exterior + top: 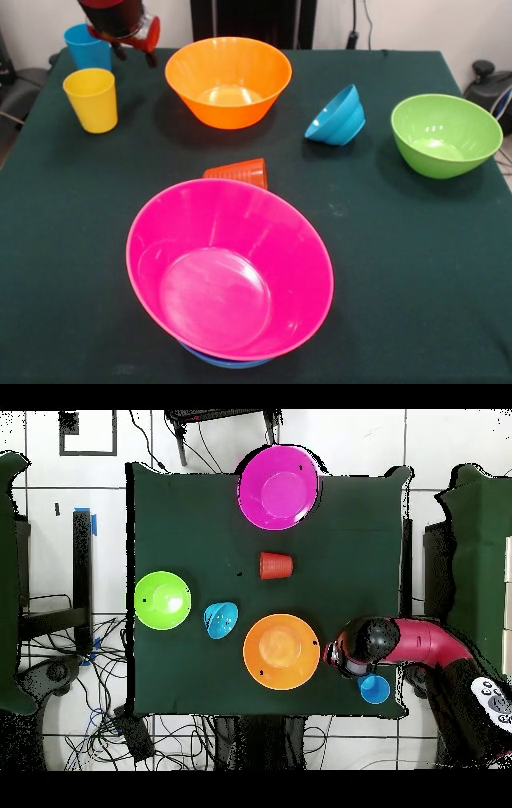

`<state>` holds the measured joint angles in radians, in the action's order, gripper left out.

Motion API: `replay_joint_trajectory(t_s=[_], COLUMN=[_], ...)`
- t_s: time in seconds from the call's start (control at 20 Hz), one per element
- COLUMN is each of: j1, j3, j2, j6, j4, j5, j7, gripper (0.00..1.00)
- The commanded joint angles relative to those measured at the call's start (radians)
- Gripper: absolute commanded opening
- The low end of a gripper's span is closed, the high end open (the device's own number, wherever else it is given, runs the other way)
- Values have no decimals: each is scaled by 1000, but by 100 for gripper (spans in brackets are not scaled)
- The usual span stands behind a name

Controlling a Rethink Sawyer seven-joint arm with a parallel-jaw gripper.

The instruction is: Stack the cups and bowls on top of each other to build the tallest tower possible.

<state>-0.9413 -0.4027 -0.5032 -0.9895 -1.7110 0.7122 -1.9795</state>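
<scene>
The tower is a large pink bowl (232, 264) nested over blue bowls whose rim (224, 362) shows beneath, at the table's near side; it also shows in the overhead view (278, 486). An orange-red ribbed cup (238, 172) (276, 565) lies just behind it. My gripper (135, 56) (345, 654) hangs open and empty at the far left, just right of the sky blue cup (86, 46) (374, 688) and the yellow cup (90, 98). The arm hides the yellow cup in the overhead view. A large yellow-orange bowl (232, 112) (281, 651) stands upright to the gripper's right.
A small ridged blue bowl (336, 116) (220, 620) lies tipped on its side right of the orange bowl. A green bowl (444, 136) (162, 599) stands upright at the right. The table has a dark green cloth (400, 264).
</scene>
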Motion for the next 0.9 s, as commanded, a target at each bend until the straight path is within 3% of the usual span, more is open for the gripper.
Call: replay_joint_trajectory(t_s=[0.05,0.6,0.9], j1=[21,155,200], j3=[-49,-17,6], j2=[8,-111,-117], j6=[56,117,158], j4=[18,-151,-179], j5=[53,-7,-27], j7=[192,-56,-108], gripper=[100,100,100])
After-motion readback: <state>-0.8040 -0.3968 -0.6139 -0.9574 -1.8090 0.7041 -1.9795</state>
